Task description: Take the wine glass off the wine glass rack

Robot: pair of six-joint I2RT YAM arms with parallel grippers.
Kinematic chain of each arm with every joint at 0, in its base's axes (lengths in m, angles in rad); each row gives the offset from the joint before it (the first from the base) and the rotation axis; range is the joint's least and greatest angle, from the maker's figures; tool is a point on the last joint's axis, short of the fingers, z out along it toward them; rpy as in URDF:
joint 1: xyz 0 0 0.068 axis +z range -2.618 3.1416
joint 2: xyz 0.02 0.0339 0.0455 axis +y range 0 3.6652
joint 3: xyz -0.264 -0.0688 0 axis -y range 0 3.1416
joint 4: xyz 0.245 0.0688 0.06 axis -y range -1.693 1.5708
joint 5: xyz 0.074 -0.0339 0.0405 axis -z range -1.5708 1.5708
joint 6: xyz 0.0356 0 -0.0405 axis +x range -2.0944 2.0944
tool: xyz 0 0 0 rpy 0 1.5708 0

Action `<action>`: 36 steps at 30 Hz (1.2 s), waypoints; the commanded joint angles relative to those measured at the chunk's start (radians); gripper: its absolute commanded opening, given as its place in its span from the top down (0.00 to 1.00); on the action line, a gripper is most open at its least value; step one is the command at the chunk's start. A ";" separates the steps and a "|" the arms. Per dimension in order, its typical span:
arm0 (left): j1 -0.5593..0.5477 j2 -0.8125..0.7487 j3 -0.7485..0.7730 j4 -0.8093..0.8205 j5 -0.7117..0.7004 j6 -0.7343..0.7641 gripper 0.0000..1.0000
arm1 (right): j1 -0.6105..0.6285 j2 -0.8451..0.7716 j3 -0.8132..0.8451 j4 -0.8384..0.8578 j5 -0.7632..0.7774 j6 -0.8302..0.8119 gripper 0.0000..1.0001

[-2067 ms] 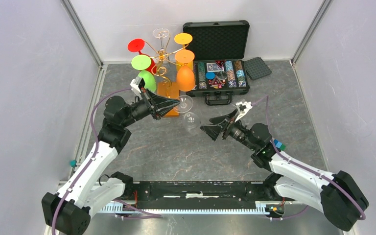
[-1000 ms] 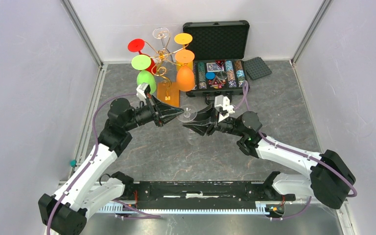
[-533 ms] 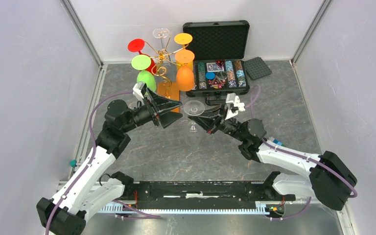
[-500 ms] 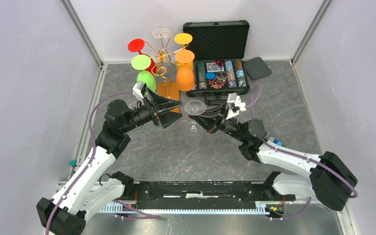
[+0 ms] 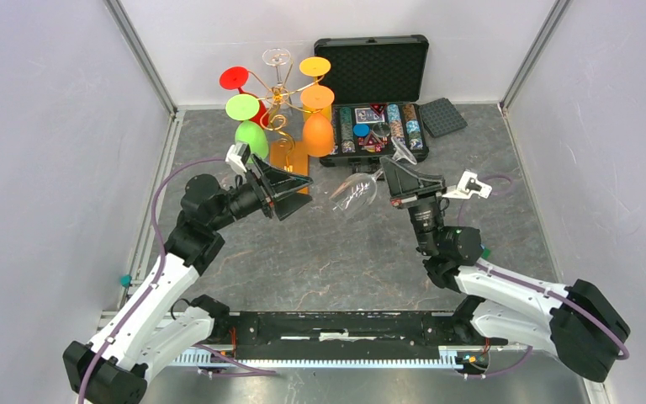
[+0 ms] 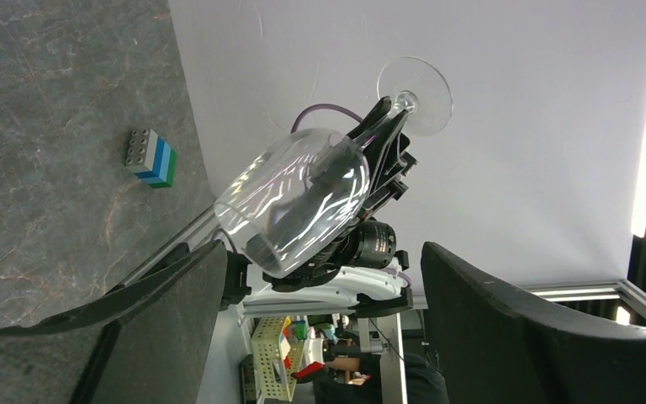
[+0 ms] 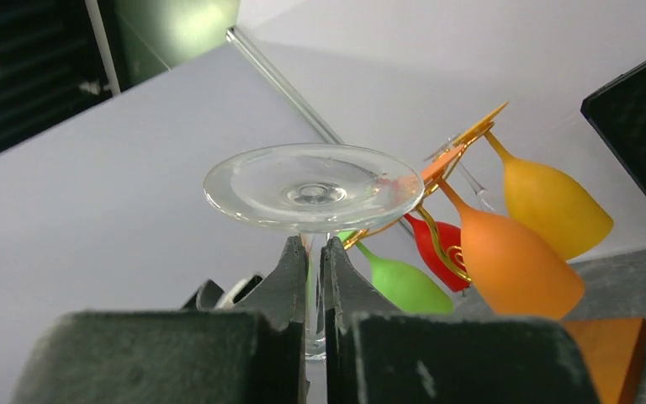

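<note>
My right gripper is shut on the stem of a clear wine glass, which hangs tilted above the table in mid-air. Its bowl points left and its foot points toward the case. In the right wrist view the fingers pinch the stem just under the foot. My left gripper stands open just left of the bowl, apart from it; its wrist view shows the bowl ahead of the spread fingers. The wine glass rack stands at the back with red, green, orange, yellow and clear glasses hanging on it.
An open black chip case sits right of the rack, with a grey foam pad beside it. A small blue-green block lies near my right arm. White walls close in on the left, right and back.
My left gripper opened and let go of the clear glass. My right gripper shut on its stem, then swung right and turned, tilting the glass bowl-left.
</note>
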 commanded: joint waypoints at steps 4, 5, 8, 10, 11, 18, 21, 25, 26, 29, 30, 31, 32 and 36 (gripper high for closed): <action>-0.033 -0.007 -0.021 0.100 -0.001 -0.003 0.19 | 0.001 0.098 0.041 0.261 0.109 0.159 1.00; -0.041 -0.001 -0.025 0.110 -0.002 -0.008 0.21 | 0.001 0.119 0.050 0.283 0.102 0.168 1.00; -0.061 0.025 -0.038 0.175 0.012 -0.048 0.29 | 0.001 0.171 0.078 0.319 0.084 0.213 1.00; -0.073 0.039 -0.052 0.227 0.017 -0.083 0.34 | 0.001 0.201 0.093 0.347 0.077 0.221 1.00; -0.078 0.041 -0.058 0.236 0.012 -0.096 0.35 | 0.002 0.215 0.097 0.363 0.080 0.224 1.00; -0.083 0.036 -0.070 0.252 -0.048 -0.128 0.35 | 0.004 0.281 0.114 0.449 0.092 0.263 1.00; -0.085 0.030 -0.074 0.245 -0.078 -0.134 0.32 | 0.003 0.297 0.116 0.490 0.111 0.277 1.00; -0.085 -0.003 -0.088 0.191 -0.125 -0.123 0.27 | 0.006 0.282 0.123 0.490 0.121 0.241 1.00; -0.085 -0.012 -0.091 0.181 -0.139 -0.118 0.26 | 0.006 0.277 0.124 0.488 0.124 0.228 1.00; -0.085 -0.053 -0.088 0.127 -0.185 -0.094 0.23 | 0.006 0.263 0.126 0.481 0.144 0.194 1.00; -0.085 -0.068 -0.085 0.104 -0.199 -0.086 0.23 | 0.009 0.260 0.127 0.479 0.153 0.187 1.00; -0.085 -0.078 -0.083 0.088 -0.212 -0.079 0.23 | 0.009 0.258 0.129 0.477 0.158 0.180 1.00; -0.085 -0.088 -0.085 0.080 -0.221 -0.078 0.23 | 0.011 0.256 0.131 0.479 0.168 0.178 1.00; -0.090 -0.088 -0.079 0.079 -0.212 -0.084 0.25 | 0.027 0.268 0.152 0.479 0.194 0.170 1.00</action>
